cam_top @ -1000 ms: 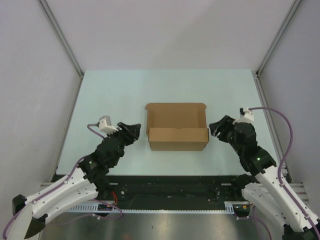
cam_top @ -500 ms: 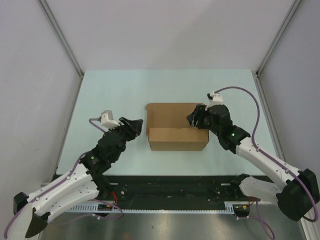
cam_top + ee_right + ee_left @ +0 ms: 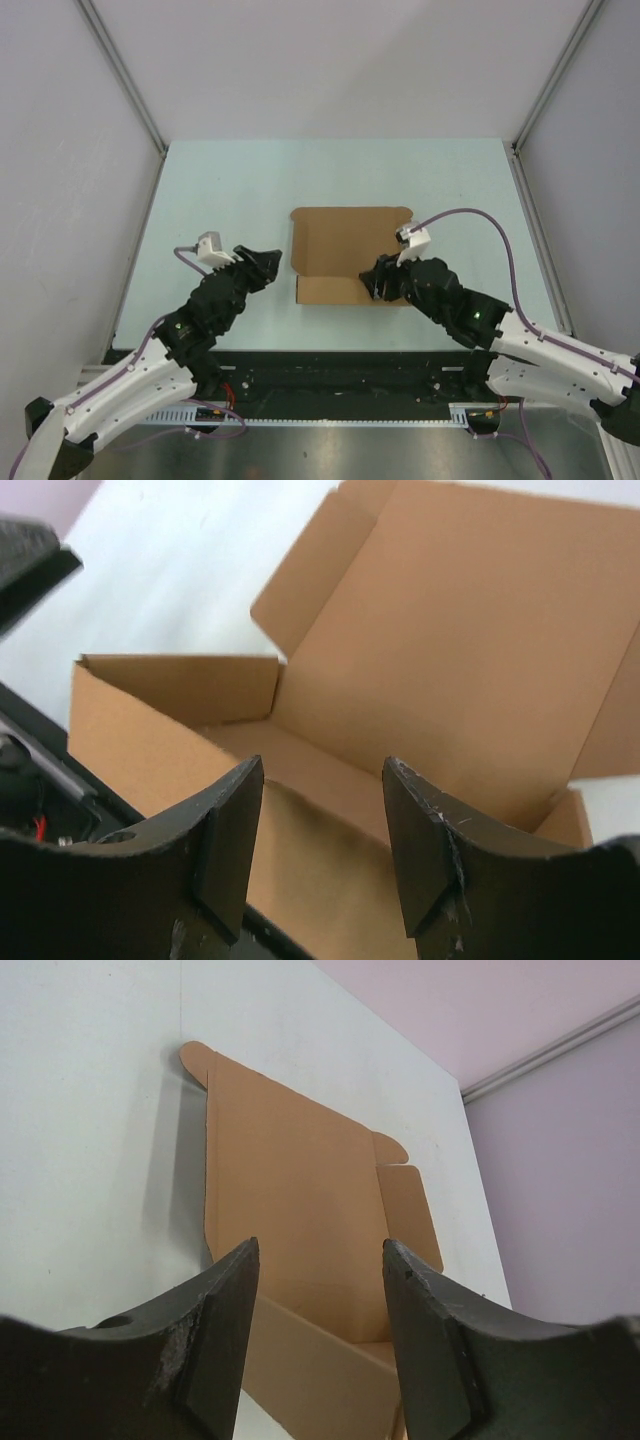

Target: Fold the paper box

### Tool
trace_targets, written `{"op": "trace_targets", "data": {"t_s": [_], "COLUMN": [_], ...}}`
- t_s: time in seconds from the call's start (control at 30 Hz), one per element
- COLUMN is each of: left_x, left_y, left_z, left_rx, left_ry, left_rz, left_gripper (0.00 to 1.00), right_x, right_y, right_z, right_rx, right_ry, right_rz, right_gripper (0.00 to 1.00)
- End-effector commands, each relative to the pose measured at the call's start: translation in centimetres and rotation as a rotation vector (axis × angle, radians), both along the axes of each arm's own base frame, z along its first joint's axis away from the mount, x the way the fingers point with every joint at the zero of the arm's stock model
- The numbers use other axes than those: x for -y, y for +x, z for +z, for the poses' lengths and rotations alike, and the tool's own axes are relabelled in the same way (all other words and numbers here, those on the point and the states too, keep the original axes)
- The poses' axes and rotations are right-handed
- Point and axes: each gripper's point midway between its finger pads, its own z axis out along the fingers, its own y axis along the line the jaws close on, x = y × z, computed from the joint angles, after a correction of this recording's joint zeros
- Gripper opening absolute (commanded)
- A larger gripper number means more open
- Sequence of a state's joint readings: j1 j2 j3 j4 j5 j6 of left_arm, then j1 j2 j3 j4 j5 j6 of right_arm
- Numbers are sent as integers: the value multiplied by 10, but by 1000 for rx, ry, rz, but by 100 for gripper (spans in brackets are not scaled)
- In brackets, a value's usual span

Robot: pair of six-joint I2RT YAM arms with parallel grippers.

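The paper box (image 3: pixel 340 240) is brown cardboard in the middle of the table, a shallow open tray with its lid lying flat behind it. My left gripper (image 3: pixel 272 262) is open and empty just left of the box's front left corner, apart from it. Its wrist view looks along the box (image 3: pixel 300 1200) between the fingers (image 3: pixel 222 1330). My right gripper (image 3: pixel 372 283) is open at the front wall, a little right of its middle. In the right wrist view the front wall's top edge (image 3: pixel 320 810) lies between the open fingers (image 3: pixel 420 850), with the box interior (image 3: pixel 450 640) beyond.
The pale table (image 3: pixel 220 190) is walled in by white panels and metal posts left (image 3: pixel 120 75) and right (image 3: pixel 560 75). A black rail with cables (image 3: pixel 330 385) runs along the near edge between the arm bases.
My right arm swung from the box's right side over it to the front wall a little right of its middle. The front wall now looks shorter from above. The left arm barely moved.
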State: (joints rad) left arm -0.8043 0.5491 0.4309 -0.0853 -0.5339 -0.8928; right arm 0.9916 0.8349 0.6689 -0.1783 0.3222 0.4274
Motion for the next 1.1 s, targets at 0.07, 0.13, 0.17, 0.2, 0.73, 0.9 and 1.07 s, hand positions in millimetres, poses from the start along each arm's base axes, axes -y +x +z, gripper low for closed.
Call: {"op": "trace_targets", "data": {"t_s": [0.07, 0.13, 0.17, 0.2, 0.73, 0.9, 1.07], "left_x": [0, -2, -2, -2, 2, 8, 6], "left_y": [-6, -7, -8, -8, -17, -20, -18], "left_z": [-10, -14, -13, -15, -52, -61, -72], "left_rx": [-33, -42, -41, -45, -119, -139, -161], "left_ry": [-8, -5, -10, -9, -8, -13, -17], "left_rz": [-17, -16, -17, -17, -50, -78, -56], "left_gripper": [57, 57, 57, 57, 57, 57, 57], "right_x": [16, 16, 18, 18, 13, 13, 16], "right_y": [-32, -44, -48, -51, -52, -33, -12], "right_z": [-52, -58, -67, -71, -146, -160, -166], "right_rx": [-77, -67, -82, -85, -110, -125, -151], "right_ry": [-93, -112, -121, -127, -337, -378, -402], "right_rz": [-39, -27, -31, -28, -57, -114, -160], "right_gripper": [56, 56, 56, 56, 57, 56, 56]}}
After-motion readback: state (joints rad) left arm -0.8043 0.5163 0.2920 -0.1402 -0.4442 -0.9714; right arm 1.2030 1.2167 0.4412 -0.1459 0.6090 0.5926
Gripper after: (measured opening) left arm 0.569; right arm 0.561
